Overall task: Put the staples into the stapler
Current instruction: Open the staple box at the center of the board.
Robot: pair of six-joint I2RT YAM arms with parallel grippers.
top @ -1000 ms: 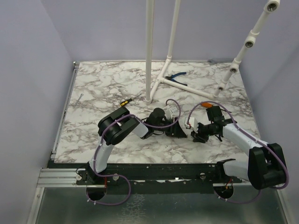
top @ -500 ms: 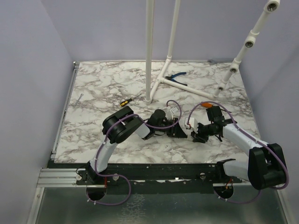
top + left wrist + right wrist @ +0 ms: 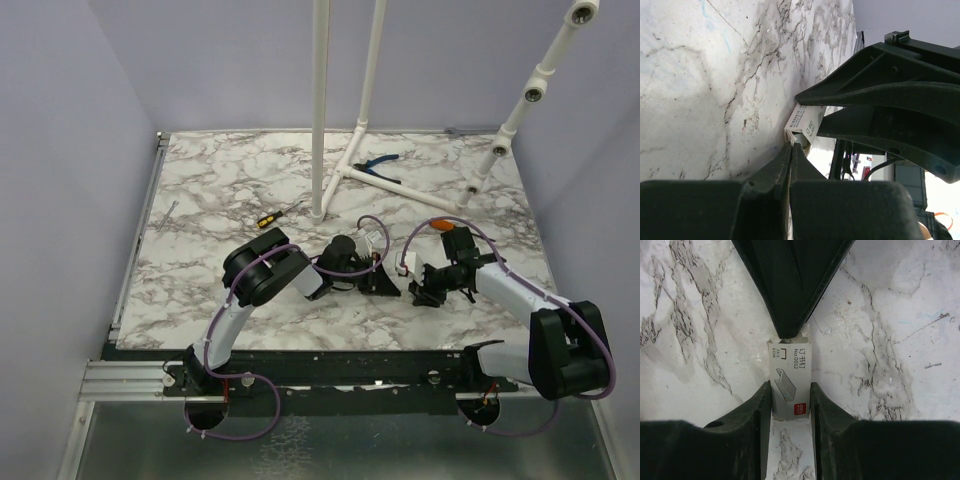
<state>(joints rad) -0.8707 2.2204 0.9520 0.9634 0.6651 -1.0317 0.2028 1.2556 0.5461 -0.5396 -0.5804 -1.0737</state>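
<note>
The right gripper (image 3: 790,386) has its jaws clamped on the long sides of the staple box (image 3: 790,382), which lies flat on the table (image 3: 900,300). In the right wrist view the left gripper (image 3: 790,332) comes in from 12 o'clock. Its jaws are pressed together and their tip touches the box's ragged far end. The left wrist view shows the same contact at the box's corner, but I cannot tell whether a flap is actually pinched.

Over the last second the left arm's elbow has swung toward 3 o'clock in the top view. That carried the left gripper (image 3: 388,284) the last bit toward the right gripper (image 3: 420,292), which has hardly moved. The two have gone from near each other to meeting at the box.

I take this as the opening step: one arm steadies the box while the other works on its end to free the staples. Nothing is out yet.

I cannot make out the stapler in any view. The yellow screwdriver (image 3: 270,215) lies at 10 o'clock from the grippers, well apart.
</note>
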